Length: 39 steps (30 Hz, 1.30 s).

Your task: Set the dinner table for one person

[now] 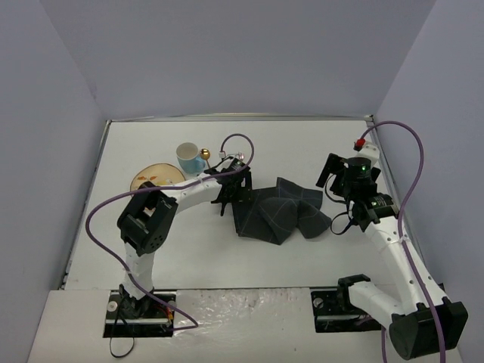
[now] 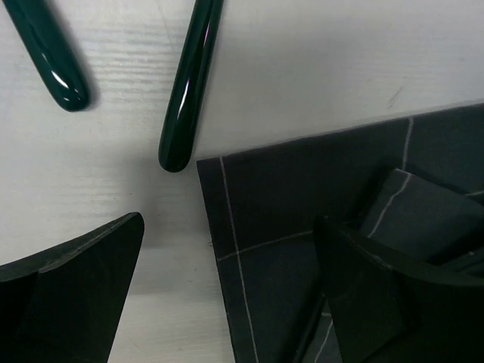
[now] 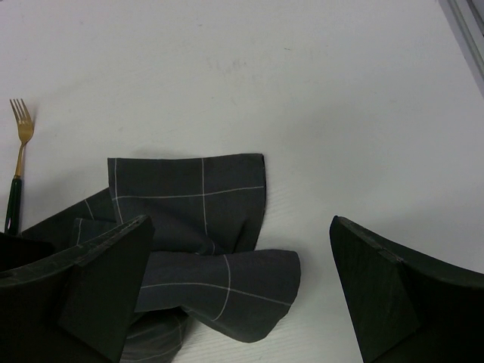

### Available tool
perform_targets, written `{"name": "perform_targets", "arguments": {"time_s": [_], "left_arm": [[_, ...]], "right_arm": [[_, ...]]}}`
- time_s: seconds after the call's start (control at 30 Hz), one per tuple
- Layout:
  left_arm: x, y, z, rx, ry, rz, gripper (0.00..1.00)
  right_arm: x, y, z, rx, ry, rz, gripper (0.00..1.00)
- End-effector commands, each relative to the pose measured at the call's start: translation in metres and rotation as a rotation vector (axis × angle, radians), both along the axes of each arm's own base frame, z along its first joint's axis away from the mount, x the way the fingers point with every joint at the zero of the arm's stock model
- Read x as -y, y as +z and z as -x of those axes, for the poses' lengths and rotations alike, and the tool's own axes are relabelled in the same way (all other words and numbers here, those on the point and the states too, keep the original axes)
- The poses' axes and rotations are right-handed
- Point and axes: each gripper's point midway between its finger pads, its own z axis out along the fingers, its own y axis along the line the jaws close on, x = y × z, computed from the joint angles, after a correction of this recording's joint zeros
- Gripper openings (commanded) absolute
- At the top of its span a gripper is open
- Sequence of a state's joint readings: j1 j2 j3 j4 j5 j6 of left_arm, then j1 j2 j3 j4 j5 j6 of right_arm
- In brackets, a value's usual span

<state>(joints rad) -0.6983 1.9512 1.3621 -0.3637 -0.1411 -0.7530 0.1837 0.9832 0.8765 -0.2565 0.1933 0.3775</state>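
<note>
Navy placemat (image 1: pixel 280 215) on white dinner table (image 1: pixel 302 151)

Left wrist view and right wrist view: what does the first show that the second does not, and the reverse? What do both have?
Only the left wrist view: the rounded ends of two dark green handles lying on the table, beside a flat corner of the placemat. Only the right wrist view: a fork with gold tines, the table's metal rim, and the placemat's crumpled, folded-over part. Both: the dark grid-lined placemat, the white table, and open fingers at the bottom edge.
</note>
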Motion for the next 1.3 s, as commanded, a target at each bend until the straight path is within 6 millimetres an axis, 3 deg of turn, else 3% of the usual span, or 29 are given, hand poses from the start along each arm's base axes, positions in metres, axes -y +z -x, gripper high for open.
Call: {"name": "perform_targets", "arguments": {"time_s": [0.0,0.2,0.57,0.77,0.93,1.27], "left_arm": [[0.013,0.030,-0.017,0.043,0.082,0.093,0.87],[0.012,0.006,-0.019,0.008,0.094,0.059,0.79],[0.009,-0.022,-0.011,-0.062,0.084,-0.011,0.50],[0.007,-0.033,-0.004,-0.084,0.077,-0.026,0.28],[0.002,-0.035,-0.004,-0.081,0.069,-0.043,0.02],[-0.006,-0.028,-0.004,-0.052,0.049,-0.061,0.00]], "right_arm": [[-0.002,0.011,-0.014,0.065,0.004,-0.015,0.99],[-0.002,0.002,-0.018,0.054,0.004,-0.012,0.99],[0.011,-0.038,-0.032,-0.036,-0.046,-0.025,0.99],[0.011,-0.082,-0.038,-0.123,-0.062,-0.057,0.99],[0.008,-0.108,-0.048,-0.144,-0.081,-0.089,0.97],[0.011,-0.146,-0.063,-0.181,-0.125,-0.100,0.93]]}}
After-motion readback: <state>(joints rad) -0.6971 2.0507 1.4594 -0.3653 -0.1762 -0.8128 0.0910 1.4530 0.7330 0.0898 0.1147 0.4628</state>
